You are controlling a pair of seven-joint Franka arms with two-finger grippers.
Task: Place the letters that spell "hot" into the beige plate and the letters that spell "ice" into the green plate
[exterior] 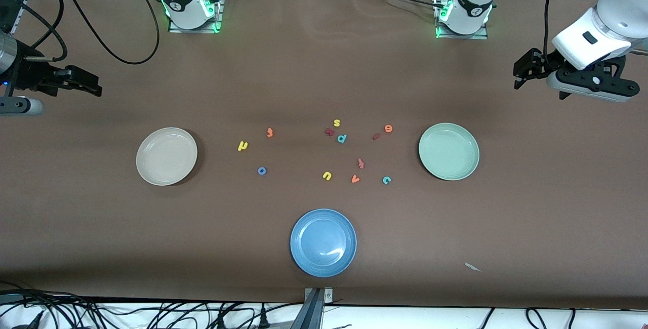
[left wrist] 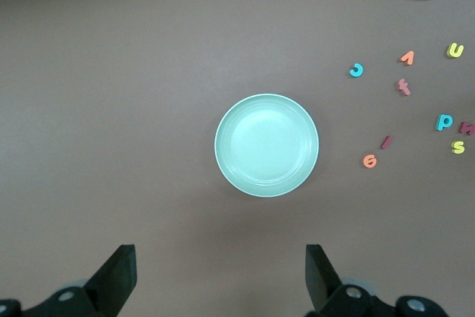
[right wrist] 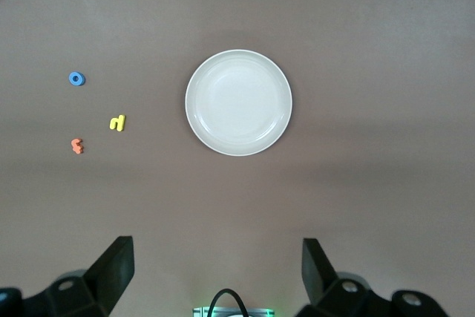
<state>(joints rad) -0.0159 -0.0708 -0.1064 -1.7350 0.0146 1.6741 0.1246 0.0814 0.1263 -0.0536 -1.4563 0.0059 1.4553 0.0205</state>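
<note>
The empty beige plate lies toward the right arm's end. Beside it are the yellow "h", orange "t" and blue "o". The green plate, also empty, lies toward the left arm's end. Close by are the dark red "i", orange "e" and teal "c". My left gripper and right gripper hang open and empty above the table's ends.
A blue plate sits nearest the front camera. Between the plates lie a yellow "s", teal "p", dark red letter, reddish "t", yellow "u" and orange "v". A paper scrap lies near the front edge.
</note>
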